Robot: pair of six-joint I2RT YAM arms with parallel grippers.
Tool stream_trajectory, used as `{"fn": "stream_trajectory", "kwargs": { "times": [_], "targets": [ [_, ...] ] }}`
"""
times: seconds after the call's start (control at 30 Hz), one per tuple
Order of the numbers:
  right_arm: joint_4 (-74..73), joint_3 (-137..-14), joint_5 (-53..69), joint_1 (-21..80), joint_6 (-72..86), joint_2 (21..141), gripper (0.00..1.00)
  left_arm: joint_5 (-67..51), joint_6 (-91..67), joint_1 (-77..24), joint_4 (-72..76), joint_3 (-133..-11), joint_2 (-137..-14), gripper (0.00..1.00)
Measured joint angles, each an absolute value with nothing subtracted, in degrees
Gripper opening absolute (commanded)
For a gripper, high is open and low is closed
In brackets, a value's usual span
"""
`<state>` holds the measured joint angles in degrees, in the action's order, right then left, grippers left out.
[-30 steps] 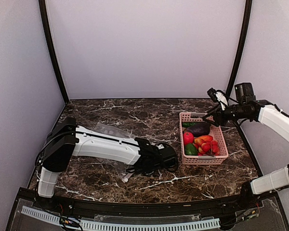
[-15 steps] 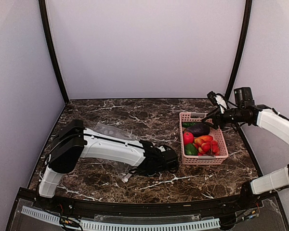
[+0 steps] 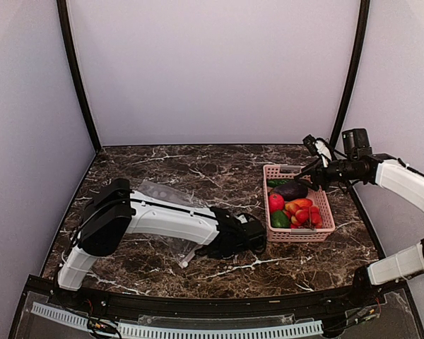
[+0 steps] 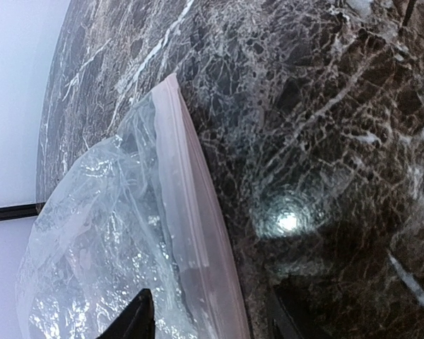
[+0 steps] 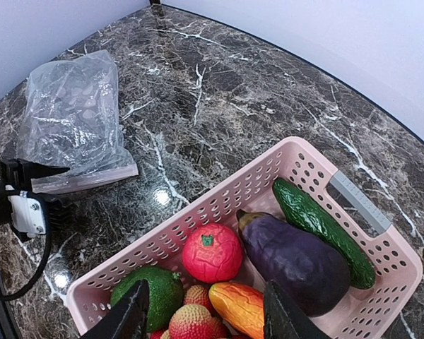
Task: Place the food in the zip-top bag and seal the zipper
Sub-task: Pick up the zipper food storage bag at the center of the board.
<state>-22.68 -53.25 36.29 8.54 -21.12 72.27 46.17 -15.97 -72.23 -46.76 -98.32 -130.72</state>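
Both claws stand spread. The left gripper (image 4: 210, 319) lies low over the table (image 3: 198, 166), its two dark fingertips wide apart with the zipper (image 4: 198, 240) edge of the zip-top bag (image 4: 92, 247) between them, pinching nothing. The right gripper (image 5: 206, 314) hovers above the basket (image 5: 219, 203), holding nothing.

The bag is thin clear film, crinkled and glinting, a rectangle lying flat left of centre and partly under the left arm. Its zipper is a straight, smooth, pinkish-white band along the near-right short edge.

All the food (image 3: 295, 205) sits in the basket at the right, well apart from the bag. The basket is pink plastic, rectangular, with perforated walls. Inside lie a glossy, plump purple eggplant (image 5: 297, 258) and a long, bumpy green cucumber (image 5: 321, 219) touching its far side. With them are a round, pebbled red piece (image 5: 210, 251) with a green cap, a rough dark green piece (image 5: 152, 293) and a ridged orange piece (image 5: 244, 304).

The table is polished dark brown marble pattern with white veins, showing bright lamp glare. Plain pale lavender walls (image 3: 212, 70) close three sides, with curved black rods (image 3: 76, 78) at the far corners.
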Motion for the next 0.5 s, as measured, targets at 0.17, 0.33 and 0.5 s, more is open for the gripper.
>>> {"fn": "stream_trajectory", "kwargs": {
  "times": [0.17, 0.33, 0.5],
  "targets": [
    [-22.7, -53.25, 36.49, 8.54, -21.12, 72.62, 0.52, 47.68, -15.88, -72.12, -47.46, -99.53, -132.09, 0.52],
    [-22.68, -53.25, 36.67, 8.54, -21.12, 73.03, 0.52, 49.65, -17.06, -72.01, -48.6, -100.05, -132.99, 0.45],
    [-22.7, -53.25, 36.77, 8.54, -21.12, 73.36, 0.52, 51.11, -18.26, -71.7, -51.16, -100.4, -133.73, 0.41]
  ]
}}
